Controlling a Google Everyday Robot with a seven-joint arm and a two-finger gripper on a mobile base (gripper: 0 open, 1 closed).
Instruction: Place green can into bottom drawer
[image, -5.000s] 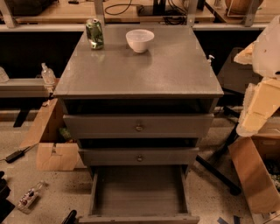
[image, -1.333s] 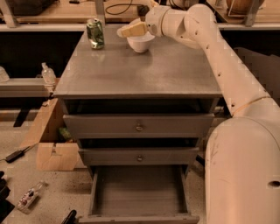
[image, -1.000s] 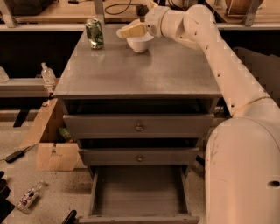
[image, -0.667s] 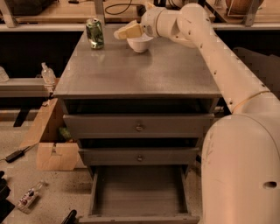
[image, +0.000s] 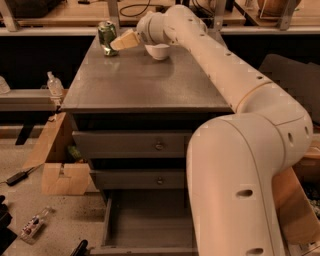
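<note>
We're seeing gripper (image: 118, 42) just beside can (image: 106, 37); can't tell its opening. We're expecting light, slick, dentable; planning gentle mid-body hold.

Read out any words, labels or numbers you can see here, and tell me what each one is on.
No text can be read.
Green can: white markings, too blurred to read.
White bowl: no text visible.
Bottom drawer: open, no text visible.
Gripper, beside the green can at the back of the cabinet top: no label visible.
</note>
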